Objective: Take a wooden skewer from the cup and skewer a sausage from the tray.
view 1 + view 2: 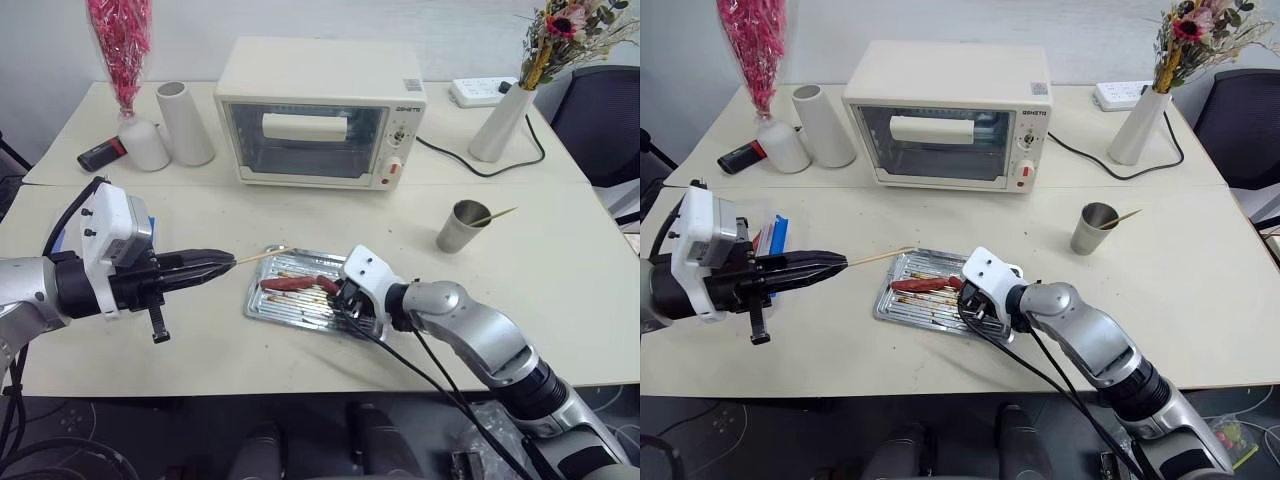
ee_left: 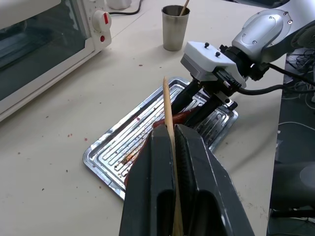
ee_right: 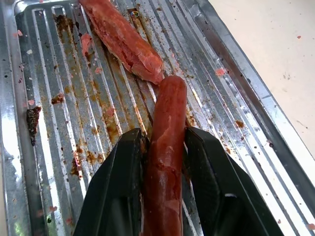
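Observation:
My left gripper [image 1: 228, 262] is shut on the wooden skewer [image 1: 260, 256], held above the table left of the tray [image 1: 270, 308]. The skewer's pointed tip [image 2: 168, 115] aims towards the tray. My right gripper [image 3: 162, 135] reaches down into the ridged, grease-marked tray [image 3: 231, 113]. Its two black fingers press on either side of the dark reddish-brown sausage [image 3: 166, 128], which lies along the ridges. The grey metal cup [image 1: 462, 227] stands to the right of the tray with another skewer [image 1: 497, 214] leaning out of it.
A lighter, torn sausage [image 3: 123, 39] lies in the tray just beyond the gripped one. At the back stand a toaster oven [image 1: 320, 110], a tall white cylinder [image 1: 186, 123], a white flower vase [image 1: 497, 125] and a power strip [image 1: 482, 91]. Black cables trail from my right wrist.

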`<move>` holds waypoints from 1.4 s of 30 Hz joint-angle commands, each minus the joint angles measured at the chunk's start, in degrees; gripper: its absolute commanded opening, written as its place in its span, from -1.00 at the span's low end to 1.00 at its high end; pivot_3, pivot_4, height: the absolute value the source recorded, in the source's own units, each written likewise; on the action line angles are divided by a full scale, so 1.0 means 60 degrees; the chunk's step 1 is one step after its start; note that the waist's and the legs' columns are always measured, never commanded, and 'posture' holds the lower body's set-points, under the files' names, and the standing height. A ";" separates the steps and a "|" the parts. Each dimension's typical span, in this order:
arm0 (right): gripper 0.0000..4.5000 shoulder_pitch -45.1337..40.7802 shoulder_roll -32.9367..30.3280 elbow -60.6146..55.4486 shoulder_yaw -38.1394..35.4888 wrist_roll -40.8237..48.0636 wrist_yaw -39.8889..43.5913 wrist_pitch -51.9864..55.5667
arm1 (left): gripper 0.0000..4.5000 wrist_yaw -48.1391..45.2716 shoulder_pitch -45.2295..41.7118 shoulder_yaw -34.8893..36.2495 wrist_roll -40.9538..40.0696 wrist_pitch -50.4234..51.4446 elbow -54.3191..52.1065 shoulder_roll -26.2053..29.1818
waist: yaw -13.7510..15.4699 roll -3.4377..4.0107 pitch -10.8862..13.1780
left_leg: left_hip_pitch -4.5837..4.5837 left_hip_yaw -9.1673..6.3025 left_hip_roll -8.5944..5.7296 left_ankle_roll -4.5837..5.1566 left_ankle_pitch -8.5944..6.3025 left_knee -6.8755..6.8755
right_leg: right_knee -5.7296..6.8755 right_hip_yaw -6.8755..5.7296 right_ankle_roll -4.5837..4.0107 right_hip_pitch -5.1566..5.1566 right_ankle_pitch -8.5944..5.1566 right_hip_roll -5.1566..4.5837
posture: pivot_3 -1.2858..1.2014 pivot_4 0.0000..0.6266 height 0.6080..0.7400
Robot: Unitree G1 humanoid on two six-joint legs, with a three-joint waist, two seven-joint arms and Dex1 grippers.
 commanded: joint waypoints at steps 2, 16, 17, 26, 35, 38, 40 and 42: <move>-0.53 0.0012 0.0063 -0.0069 -0.0319 -0.0136 0.0215 -0.0070 | -1.00 -0.0001 -0.0135 0.0161 -0.0061 -0.0184 -0.0181 0.0120 | 0.0006 0.0000 0.0000 | 0.0000 0.0000 -0.0001 0.0000 0.0000 0.0002 | 0.0001 0.0000 0.0000 0.0000 0.0000 -0.0001 | 0.03 -0.52 1.00; -0.53 -0.1389 -0.2702 -0.0296 -0.2401 0.2072 0.5176 -0.0665 | -1.00 -0.1201 0.0244 0.0099 0.0039 -0.0340 0.0129 0.0465 | -0.0006 -0.0001 0.0000 | 0.0001 0.0002 0.0003 0.0007 -0.0004 0.0008 | -0.0003 -0.0005 0.0001 0.0007 0.0000 0.0011 | 0.03 -0.52 1.00; -0.53 -0.1541 -0.2767 -0.0072 -0.2385 0.2007 0.5334 -0.0719 | -1.00 -0.1297 0.0271 0.0089 0.0157 -0.0414 0.0186 0.0500 | -0.0025 -0.0001 0.0000 | 0.0003 0.0002 0.0007 0.0007 -0.0004 0.0008 | -0.0002 -0.0006 0.0000 0.0008 0.0000 0.0015 | 0.03 -0.52 1.00; -0.53 -0.1524 -0.0937 0.0477 -0.1225 0.0176 0.2830 -0.0696 | -1.00 -0.1057 0.0467 0.0286 0.0356 -0.0591 0.0173 0.0292 | -0.0057 -0.0003 -0.0001 | -0.0001 0.0002 0.0008 0.0005 -0.0004 0.0010 | 0.0016 -0.0002 -0.0009 -0.0005 -0.0002 0.0006 | 0.03 -0.52 1.00; -0.53 -0.0789 -0.0501 -0.0074 -0.0315 -0.0809 0.2310 -0.0774 | -1.00 -0.0815 0.0445 0.0451 0.0408 -0.0621 0.0310 0.0381 | -0.0025 -0.0003 -0.0001 | -0.0002 0.0002 -0.0003 0.0004 -0.0004 0.0014 | 0.0017 -0.0002 -0.0009 -0.0004 -0.0002 -0.0007 | 0.03 -0.52 1.00; -0.53 -0.0730 -0.0347 0.0047 -0.0183 -0.0971 0.2222 -0.0791 | -1.00 -0.0763 0.0333 0.0374 0.0418 -0.0630 0.0348 0.0382 | -0.0019 -0.0003 -0.0001 | 0.0003 0.0002 -0.0001 0.0004 -0.0004 0.0017 | 0.0025 -0.0004 -0.0009 -0.0001 -0.0002 -0.0002 | 0.03 -0.52 1.00; -0.53 -0.0704 -0.0251 0.0216 -0.0040 -0.1176 0.2164 -0.0900 | -1.00 -0.0746 0.0287 0.0329 0.0422 -0.0632 0.0343 0.0373 | -0.0040 -0.0003 -0.0002 | 0.0004 0.0002 -0.0001 0.0003 -0.0003 0.0017 | 0.0030 -0.0003 -0.0009 -0.0002 -0.0002 0.0000 | 0.03 -0.52 1.00; -0.53 -0.0701 -0.0162 0.0405 0.0095 -0.1407 0.2093 -0.1028 | -1.00 -0.0712 0.0228 0.0281 0.0406 -0.0625 0.0339 0.0372 | -0.0059 -0.0003 -0.0001 | 0.0005 0.0002 0.0001 0.0003 -0.0003 0.0017 | 0.0036 -0.0003 -0.0011 -0.0003 -0.0003 0.0002 | 0.03 -0.52 1.00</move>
